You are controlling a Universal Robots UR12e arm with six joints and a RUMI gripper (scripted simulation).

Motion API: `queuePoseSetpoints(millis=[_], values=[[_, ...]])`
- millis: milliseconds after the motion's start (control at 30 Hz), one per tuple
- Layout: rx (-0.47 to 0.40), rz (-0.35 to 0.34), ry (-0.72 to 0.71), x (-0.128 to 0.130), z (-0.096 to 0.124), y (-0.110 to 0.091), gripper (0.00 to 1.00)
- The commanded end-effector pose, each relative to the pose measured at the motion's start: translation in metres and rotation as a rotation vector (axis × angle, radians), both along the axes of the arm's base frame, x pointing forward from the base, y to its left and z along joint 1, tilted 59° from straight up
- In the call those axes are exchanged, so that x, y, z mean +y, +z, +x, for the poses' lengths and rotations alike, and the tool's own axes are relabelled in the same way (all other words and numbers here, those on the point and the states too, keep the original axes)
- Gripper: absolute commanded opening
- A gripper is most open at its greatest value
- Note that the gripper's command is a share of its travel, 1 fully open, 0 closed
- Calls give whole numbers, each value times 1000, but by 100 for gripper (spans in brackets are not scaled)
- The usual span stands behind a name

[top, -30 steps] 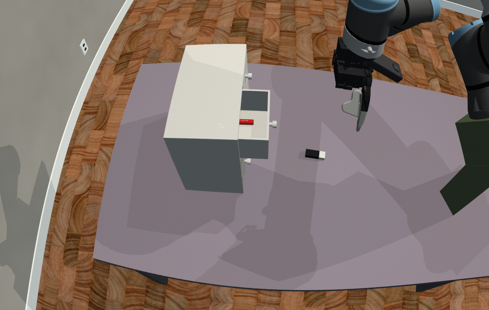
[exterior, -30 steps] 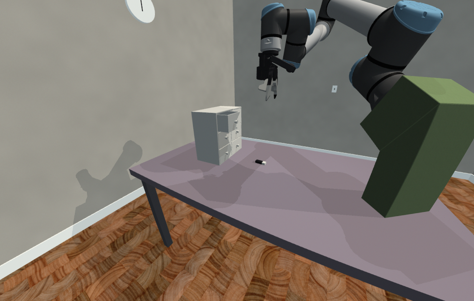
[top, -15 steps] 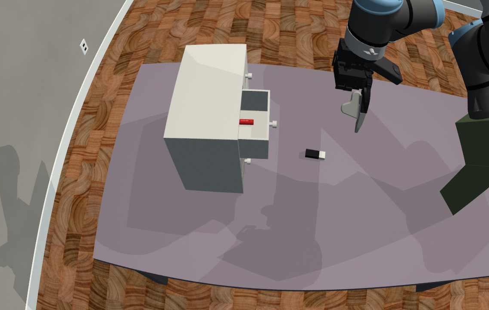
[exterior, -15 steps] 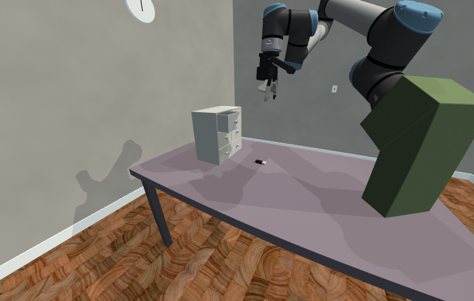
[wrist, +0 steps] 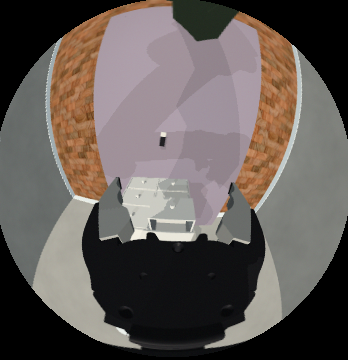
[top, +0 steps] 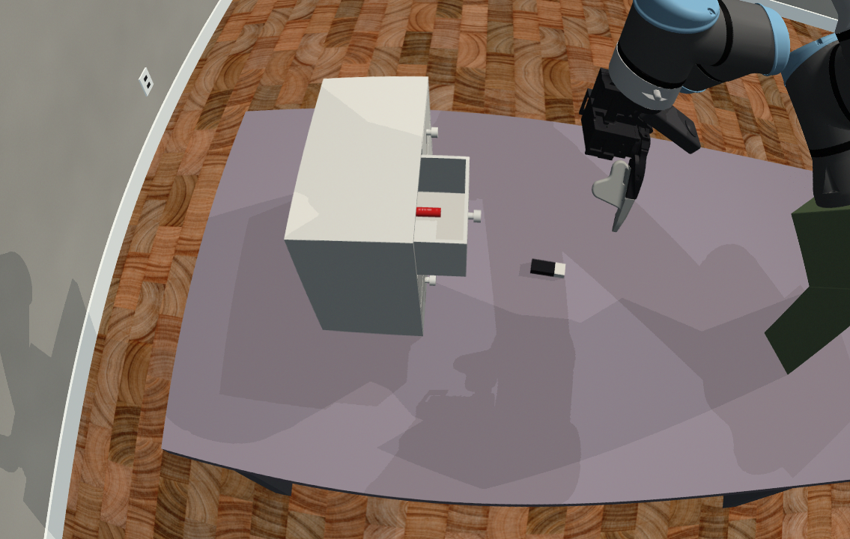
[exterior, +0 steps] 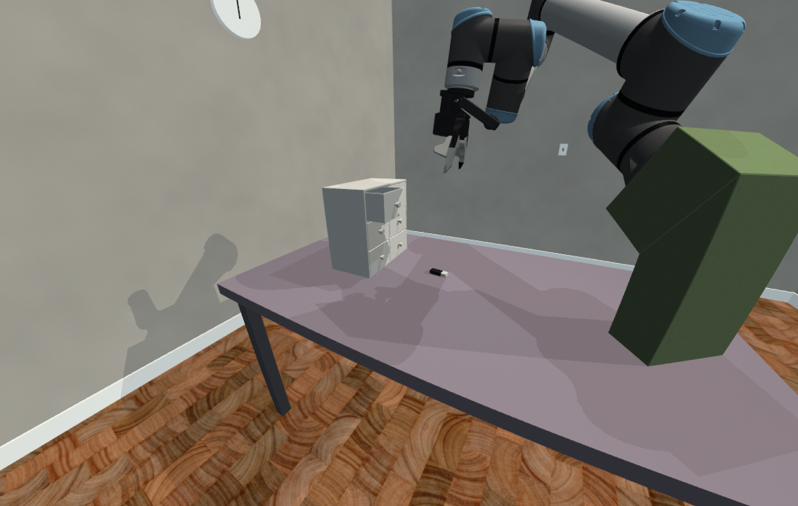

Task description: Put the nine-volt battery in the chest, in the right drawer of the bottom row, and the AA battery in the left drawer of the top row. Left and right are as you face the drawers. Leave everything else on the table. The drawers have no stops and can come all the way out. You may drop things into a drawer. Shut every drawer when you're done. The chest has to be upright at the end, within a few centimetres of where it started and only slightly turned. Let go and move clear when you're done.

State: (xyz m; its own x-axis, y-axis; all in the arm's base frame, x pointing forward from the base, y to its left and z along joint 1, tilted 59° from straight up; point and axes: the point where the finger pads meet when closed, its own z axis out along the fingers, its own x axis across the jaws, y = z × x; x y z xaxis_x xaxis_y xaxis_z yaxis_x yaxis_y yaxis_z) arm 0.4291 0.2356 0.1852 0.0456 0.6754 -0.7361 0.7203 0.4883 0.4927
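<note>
The white chest (top: 360, 153) (exterior: 346, 229) (wrist: 144, 205) stands upright. Its top-row left drawer (top: 441, 259) (exterior: 375, 209) (wrist: 184, 211) is pulled partly out. The red AA battery (top: 427, 212) lies in that drawer, close to the chest front. The other drawers look shut; a shut drawer's inside is hidden. The nine-volt battery is not in view. My gripper (top: 615, 226) (exterior: 453, 169) (wrist: 175, 181) is open and empty, high above the table, out in front of the chest and above its top.
A small black-and-white block (top: 543, 267) (exterior: 437, 272) (wrist: 162, 140) lies on the table (top: 320, 442) (exterior: 483, 377) in front of the chest. The green pedestal (top: 846, 248) (exterior: 710, 264) (wrist: 201, 20) carries the arm at the opposite end. The open drawer's knob (top: 476, 215) sticks out towards the block.
</note>
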Motion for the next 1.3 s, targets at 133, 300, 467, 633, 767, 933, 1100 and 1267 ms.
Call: queuePoseSetpoints(millis=[133,300,467,633,767,933,1100,1267], values=[[-47,1,58,1,9,-2,100],[-75,-2,87,-1,12,-2,100],[-112,-5,127,-2,17,-2,100],[-151,-5,172,-3,25,-3,100],[-169,-8,190,-4,27,-3,100],[-215,-9,241,-6,34,-5,100],[-268,-14,297,-9,42,-6,100],[-315,-15,349,-10,51,-8,100]])
